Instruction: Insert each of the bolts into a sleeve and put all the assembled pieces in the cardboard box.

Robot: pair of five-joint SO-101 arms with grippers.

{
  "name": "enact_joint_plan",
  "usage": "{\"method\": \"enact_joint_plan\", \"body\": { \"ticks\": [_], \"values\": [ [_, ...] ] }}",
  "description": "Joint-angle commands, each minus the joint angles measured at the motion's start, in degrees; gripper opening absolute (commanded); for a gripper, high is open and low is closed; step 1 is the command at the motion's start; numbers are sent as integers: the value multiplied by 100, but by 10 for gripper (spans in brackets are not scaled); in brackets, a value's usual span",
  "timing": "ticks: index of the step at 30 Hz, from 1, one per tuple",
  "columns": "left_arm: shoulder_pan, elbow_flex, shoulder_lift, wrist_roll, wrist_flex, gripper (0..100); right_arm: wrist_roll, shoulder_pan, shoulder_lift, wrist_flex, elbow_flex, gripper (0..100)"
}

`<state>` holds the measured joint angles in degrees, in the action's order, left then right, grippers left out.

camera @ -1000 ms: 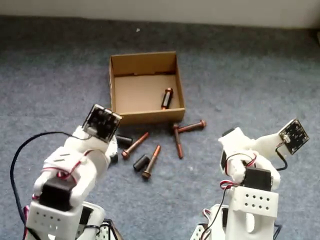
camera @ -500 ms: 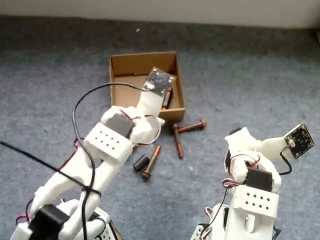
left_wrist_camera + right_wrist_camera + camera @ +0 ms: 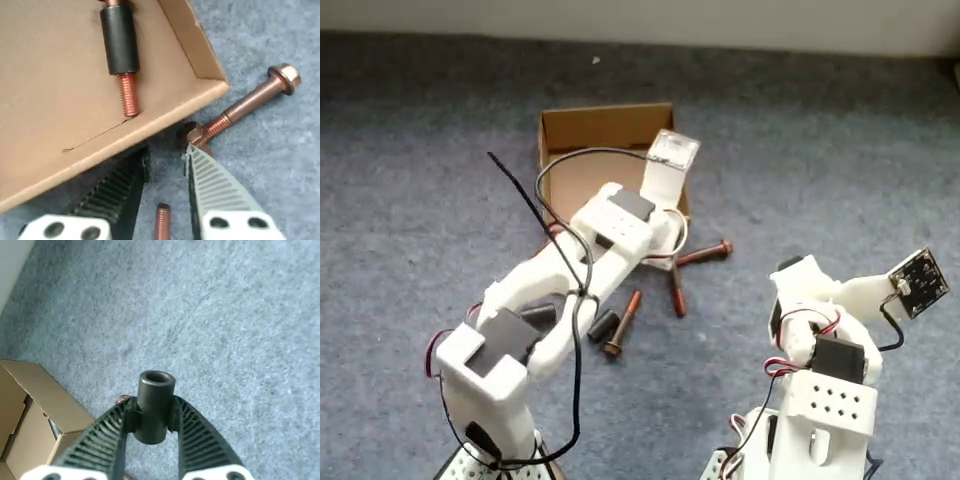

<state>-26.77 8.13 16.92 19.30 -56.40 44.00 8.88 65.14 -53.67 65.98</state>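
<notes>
Bolt (image 3: pixel 250 102): rigid metal, probably heavy for its size and slick, best pinched mid-shank; it lies flat on the carpet (image 3: pixel 820 150) just off the cardboard box (image 3: pixel 605 125)'s 5 o'clock corner, long axis 8-to-2, head toward 2 in the high view. Left gripper (image 3: pixel 167 155) hangs near its threaded end, jaws apart and empty. Right gripper (image 3: pixel 150 412), at 4 o'clock in the high view, clamps 1 stiff black sleeve (image 3: pixel 156 385), bore end free.

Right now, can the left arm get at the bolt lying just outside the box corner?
Probably yes. The left gripper hangs open beside the box corner, and the bolt lies on bare carpet just beyond it, uncovered. A second bolt has its head against the threaded end.
</notes>
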Motion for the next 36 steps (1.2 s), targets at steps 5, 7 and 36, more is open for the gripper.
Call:
{"method": "enact_joint_plan", "body": {
  "ticks": [5, 7, 36],
  "values": [
    [-66, -778, 382, 308, -185, 178, 70, 57, 110, 119, -40, 5],
    [-75, -796, 497, 308, -167, 178, 70, 40, 110, 119, -40, 5],
    [-532, -303, -488, 624, -1547, 181, 62, 31, 110, 119, -40, 5]
  ]
}}
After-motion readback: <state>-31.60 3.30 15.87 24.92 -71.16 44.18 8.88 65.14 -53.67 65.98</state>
